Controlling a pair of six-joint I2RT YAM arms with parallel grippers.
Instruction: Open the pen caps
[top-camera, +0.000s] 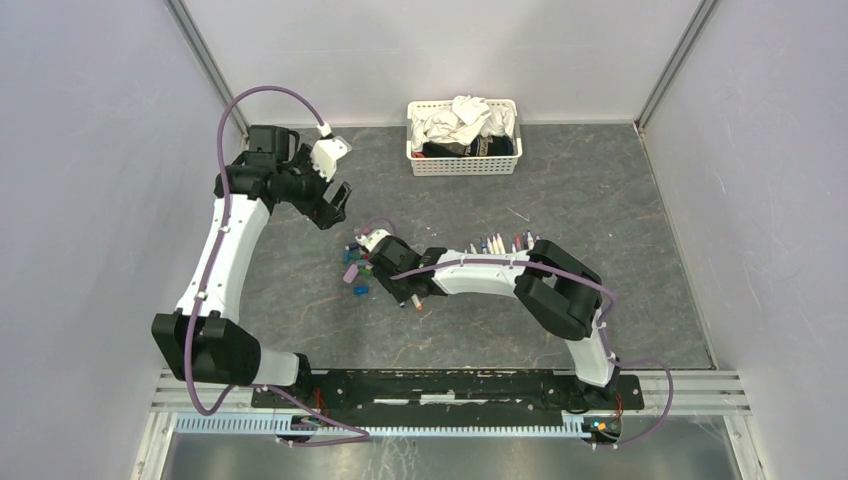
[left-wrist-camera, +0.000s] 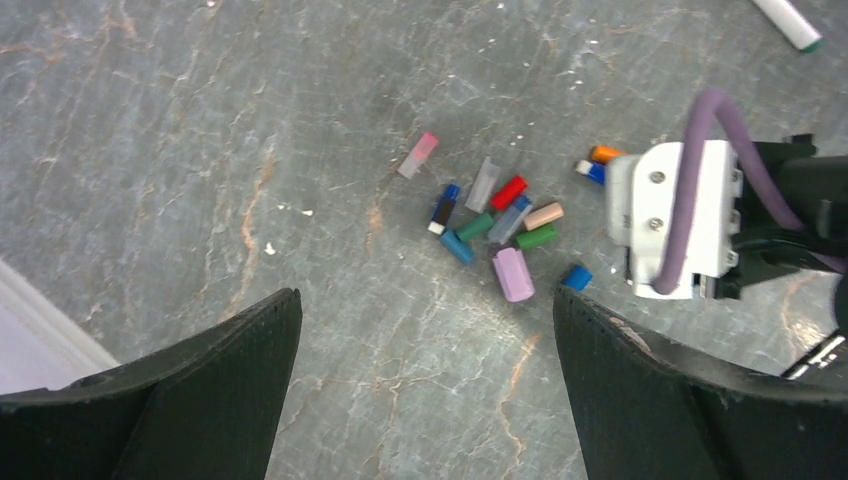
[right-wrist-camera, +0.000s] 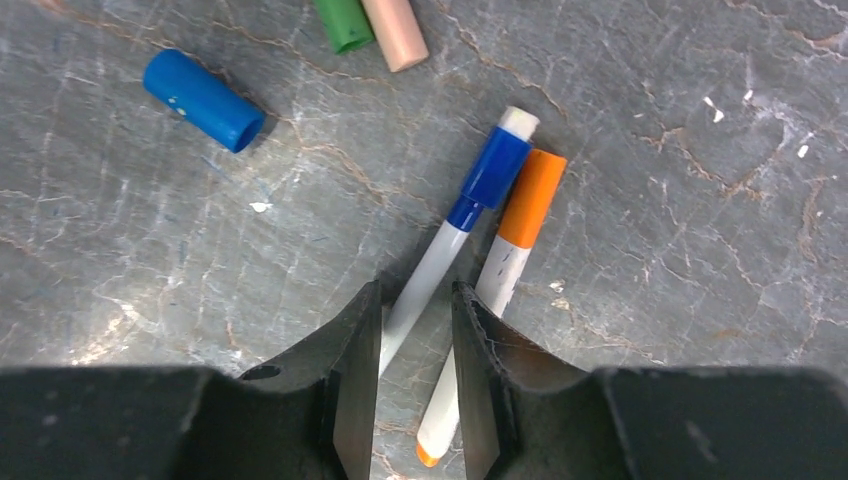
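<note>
Right claw (right-wrist-camera: 415, 330) closes around a blue-capped pen (right-wrist-camera: 455, 225); left claw (left-wrist-camera: 425, 390) gapes wide above loose caps (left-wrist-camera: 500, 225)

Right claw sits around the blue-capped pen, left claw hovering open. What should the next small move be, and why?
Probably bring the open left claw over to pinch the blue cap. The right claw already straddles the white barrel of the blue-capped pen, its cap end sticking out free beside the orange-capped pen. Loose caps on the table suggest that same pull-off routine.

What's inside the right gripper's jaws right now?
The right gripper is closing around the white barrel of the blue-capped pen. The orange-capped pen also runs into the gap between the fingers. The blue-capped pen's lower end is hidden behind the fingers.
</note>
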